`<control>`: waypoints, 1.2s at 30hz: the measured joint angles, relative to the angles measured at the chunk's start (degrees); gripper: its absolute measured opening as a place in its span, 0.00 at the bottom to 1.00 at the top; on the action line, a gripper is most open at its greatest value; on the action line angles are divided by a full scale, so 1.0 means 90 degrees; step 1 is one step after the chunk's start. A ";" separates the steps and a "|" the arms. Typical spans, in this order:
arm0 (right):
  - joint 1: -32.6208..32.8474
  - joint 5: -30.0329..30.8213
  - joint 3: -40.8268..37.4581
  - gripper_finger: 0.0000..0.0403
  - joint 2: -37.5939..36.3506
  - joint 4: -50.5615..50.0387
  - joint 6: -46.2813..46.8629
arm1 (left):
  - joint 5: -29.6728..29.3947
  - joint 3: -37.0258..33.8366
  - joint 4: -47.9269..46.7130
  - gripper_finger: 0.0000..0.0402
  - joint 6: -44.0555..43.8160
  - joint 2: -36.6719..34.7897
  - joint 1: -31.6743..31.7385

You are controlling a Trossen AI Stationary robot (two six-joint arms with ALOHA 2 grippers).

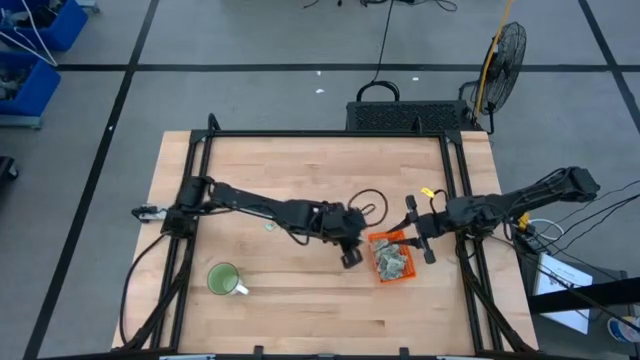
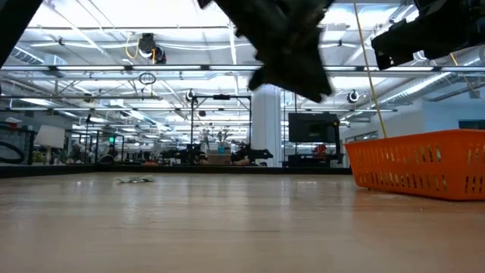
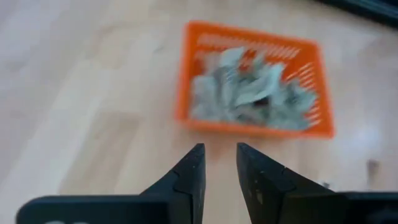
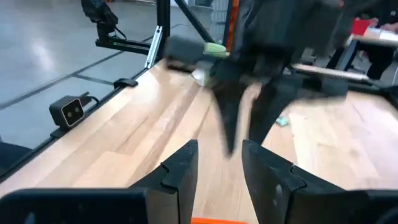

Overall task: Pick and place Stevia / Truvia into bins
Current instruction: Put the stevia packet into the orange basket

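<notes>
High view, left gripper [image 1: 352,258] beside orange tray [image 1: 404,275]

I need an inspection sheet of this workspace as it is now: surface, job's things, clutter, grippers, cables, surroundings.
Surface: wooden table, inside a black frame.
Job's things: orange tray right of centre, holding a pile of sachets; one loose sachet on the table left of centre.
Clutter: green mug near the front left.
Grippers: left gripper open, nothing between its fingers, beside the tray's left side; right gripper open, holding nothing, at the tray's far right side.
Cables: black loop at the left gripper; cables along both arms.
Surroundings: fan on the floor behind the table; blue bins far left.
</notes>
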 joint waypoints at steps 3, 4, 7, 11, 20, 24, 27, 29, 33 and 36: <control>0.0000 0.0001 0.0000 0.29 0.0050 -0.0050 0.0159 | -0.0418 0.0000 -0.1239 0.23 -0.0403 -0.0382 -0.0067; 0.0000 0.0001 0.0000 0.29 0.0053 -0.0105 0.0219 | -0.0592 0.0007 -0.1565 0.23 -0.0589 -0.0452 -0.0126; 0.0000 0.0001 0.0000 0.29 0.0070 -0.0177 0.0333 | -0.1130 -0.0006 -0.2957 0.23 -0.1142 -0.0559 -0.0344; 0.0000 0.0004 0.0000 0.29 0.0070 -0.0283 0.0643 | -0.1921 -0.0015 -0.4514 0.23 -0.2119 -0.0562 -0.0680; 0.0000 0.0006 0.0000 0.29 0.0072 -0.0340 0.1120 | -0.1605 -0.0869 -0.5979 0.23 -0.3066 -0.0605 -0.0765; 0.0000 0.0006 0.0000 0.29 0.0070 -0.0344 0.1193 | -0.0947 -0.1391 -0.6135 0.23 -0.2432 -0.0786 -0.0555; 0.0000 0.0006 0.0000 0.29 0.0070 -0.0348 0.1193 | -0.0799 -0.1850 -0.6112 0.23 -0.2081 -0.1040 -0.0398; 0.0000 0.0006 0.0000 0.29 0.0072 -0.0362 0.1193 | -0.0792 -0.2170 -0.6086 0.23 -0.2000 -0.1310 -0.0309; -0.0002 0.0006 0.0000 0.29 0.0070 -0.0369 0.1191 | -0.0944 -0.3029 -0.5231 0.23 -0.1973 -0.2260 -0.0180; -0.0001 0.0006 0.0000 0.29 0.0072 -0.0397 0.1191 | -0.1302 -0.3926 -0.4159 0.23 -0.2107 -0.3190 -0.0095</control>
